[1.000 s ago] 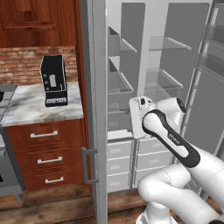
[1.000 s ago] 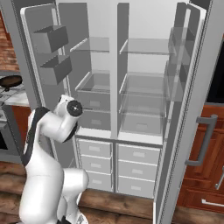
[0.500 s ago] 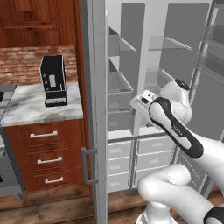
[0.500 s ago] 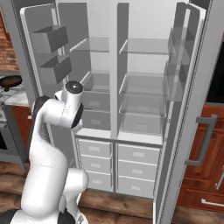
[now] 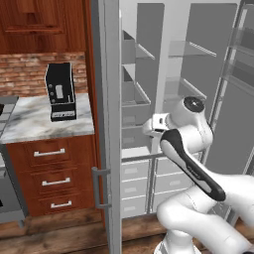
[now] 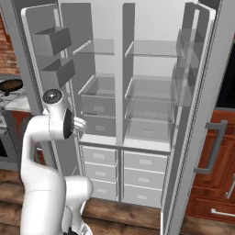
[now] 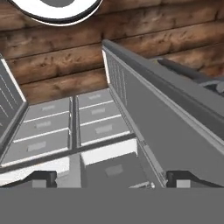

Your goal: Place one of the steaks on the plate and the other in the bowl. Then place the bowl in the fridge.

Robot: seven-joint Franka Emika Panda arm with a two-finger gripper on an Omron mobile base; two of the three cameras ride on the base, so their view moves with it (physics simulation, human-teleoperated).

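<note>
The fridge (image 6: pixel 151 92) stands with both doors wide open, its glass shelves (image 5: pixel 149 74) and pale drawers (image 7: pixel 48 127) bare. My gripper (image 7: pixel 113 177) is open, its two dark fingertips far apart with nothing between them. It hangs in front of the fridge's lower left compartment and points down at the bottom drawers. My hand (image 5: pixel 154 126) sits at mid height before the left shelves, and its pale hand (image 6: pixel 80 124) also pokes out past the arm. The steaks, the plate and the bowl are out of view.
The left fridge door (image 5: pixel 109 149) stands edge-on between the arm and a marble counter (image 5: pixel 34 121) with a black coffee machine (image 5: pixel 60 92). Wooden drawers (image 5: pixel 49 168) lie below it. A small pan (image 6: pixel 10 85) sits far left. The right door (image 6: pixel 202 114) borders wooden cabinets (image 6: pixel 215 183).
The arm has folded upward and drawn back a little from the fridge shelves. The hand has tipped to look down. The jaws have stayed wide open.
</note>
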